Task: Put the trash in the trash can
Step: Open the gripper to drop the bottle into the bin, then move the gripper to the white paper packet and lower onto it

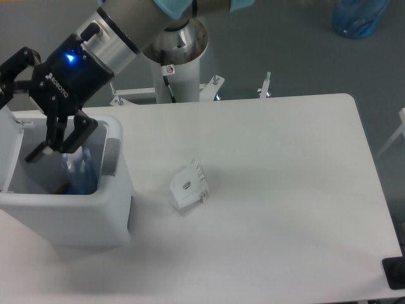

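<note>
The trash can [69,218] is a white bin at the table's left edge, with its lid [7,142] standing up on the left. The clear plastic bottle [80,170] lies inside it against the right wall, below the rim. My gripper [25,123] hangs over the bin's opening, open, with nothing between its black fingers [58,136]; the left finger runs partly out of the frame. The small white carton [188,185] with black print lies on the table to the right of the bin, well apart from the gripper.
The arm's white pedestal [177,69] stands behind the table's far edge. A blue bag [359,18] sits on the floor at the top right. A black object [395,272] is at the table's front right corner.
</note>
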Robot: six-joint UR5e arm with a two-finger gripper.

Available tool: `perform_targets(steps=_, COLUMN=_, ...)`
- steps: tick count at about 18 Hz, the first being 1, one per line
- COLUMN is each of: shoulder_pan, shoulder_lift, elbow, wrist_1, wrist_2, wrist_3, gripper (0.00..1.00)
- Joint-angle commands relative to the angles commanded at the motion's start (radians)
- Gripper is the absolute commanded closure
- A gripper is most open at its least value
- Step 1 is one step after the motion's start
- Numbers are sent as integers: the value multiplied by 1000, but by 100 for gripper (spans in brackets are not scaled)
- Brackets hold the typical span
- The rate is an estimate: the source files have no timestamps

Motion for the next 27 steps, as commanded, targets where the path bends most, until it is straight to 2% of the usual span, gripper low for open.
perform_targets(steps=2, shoulder_pan=92, shoulder_lift=2, elbow=-17, wrist_1=0, wrist_2=0, wrist_3=3, gripper=0)
perform_targets(steps=6, shoulder_pan=230, shoulder_lift=-2, elbow=-83, wrist_1=0, wrist_2=6, wrist_3=38, gripper=0)
perform_targets(steps=10, shoulder_pan=305, shoulder_lift=-2, elbow=-170, wrist_1=-3, wrist_2=12, wrist_3=130, gripper=0)
perform_targets(steps=13, shoulder_pan=319, shoulder_lift=14, elbow=-230, wrist_1=-3, wrist_2=67, wrist_3=188, gripper=0)
perform_targets(steps=18, shoulder_pan=316, shoulder_lift=58, elbow=-356, wrist_1=-11, wrist_2=342, wrist_3=336, gripper=0)
perform_targets(steps=21, shoulder_pan=302, shoulder_lift=64, elbow=-423, wrist_1=-12, wrist_2=432, wrist_3=413, gripper=0)
perform_targets(steps=23, shoulder_pan=290, shoulder_lift=42, elbow=-442, wrist_1=-12, wrist_2=484, wrist_3=422, gripper=0)
perform_targets(steps=27, shoulder_pan=214, shoulder_lift=-43, elbow=-445, wrist_1=-11, wrist_2=610, wrist_3=440, gripper=0)
